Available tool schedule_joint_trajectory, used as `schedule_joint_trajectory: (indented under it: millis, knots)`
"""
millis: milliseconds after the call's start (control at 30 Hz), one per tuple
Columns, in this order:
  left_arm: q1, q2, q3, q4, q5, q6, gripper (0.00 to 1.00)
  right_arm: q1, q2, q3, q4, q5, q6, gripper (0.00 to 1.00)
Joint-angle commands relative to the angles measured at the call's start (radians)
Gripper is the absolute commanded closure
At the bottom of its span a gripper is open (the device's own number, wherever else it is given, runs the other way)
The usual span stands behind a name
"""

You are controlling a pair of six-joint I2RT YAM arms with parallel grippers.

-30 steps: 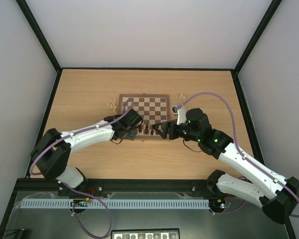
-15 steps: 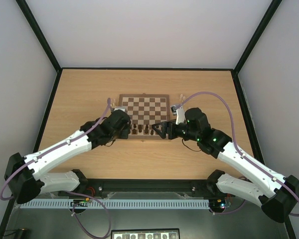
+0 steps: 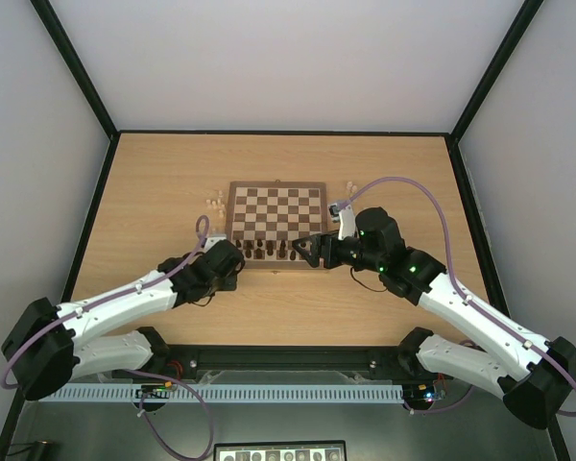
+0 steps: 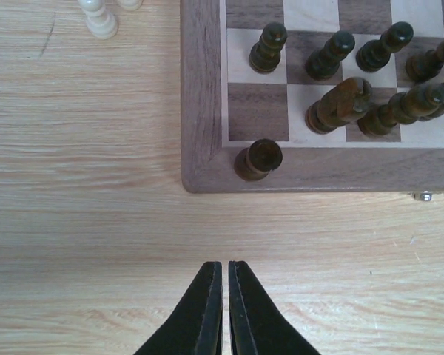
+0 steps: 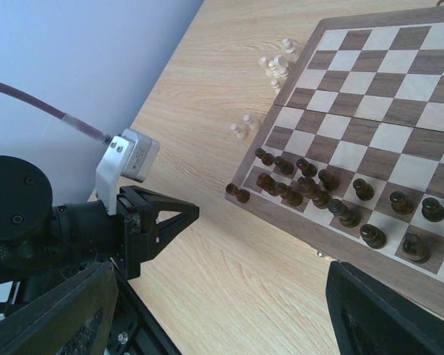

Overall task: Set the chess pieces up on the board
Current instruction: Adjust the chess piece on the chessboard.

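Note:
The board (image 3: 276,190) lies mid-table. Dark chess pieces (image 3: 269,250) stand in its two near rows, also seen in the left wrist view (image 4: 329,55). One dark piece (image 4: 259,157) stands on the board's border at the near left corner, also in the right wrist view (image 5: 237,194). Cream pieces (image 3: 214,203) stand on the table left of the board, and a few more (image 3: 349,187) to its right. My left gripper (image 4: 226,268) is shut and empty, just off the near left corner (image 3: 233,271). My right gripper (image 3: 305,252) is open wide and empty over the board's near edge.
The tabletop (image 3: 173,173) has black rails along its sides. A small metal latch (image 4: 426,196) sits on the board's near edge. My left gripper's fingers (image 5: 170,218) show in the right wrist view. The purple cables (image 3: 432,206) arch above both arms.
My left arm has drawn back from the board's near left corner toward the near left, its gripper now over bare table. My right arm has barely moved.

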Motion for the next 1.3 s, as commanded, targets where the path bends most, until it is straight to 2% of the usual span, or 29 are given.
schedule_joint_trajectory:
  millis: [0,267,1267]
  knots:
    - [-0.002,0.034,-0.026,0.119,-0.039,-0.025,0.95,-0.005,0.000,-0.014,0.004,-0.005,-0.001,0.22]
    - [0.044,0.083,-0.055,0.251,-0.046,0.002,0.95,-0.007,0.002,-0.014,-0.002,0.004,-0.009,0.22]
    - [0.092,0.215,-0.053,0.394,0.002,0.056,0.97,-0.024,0.006,-0.031,0.007,0.000,-0.018,0.21]
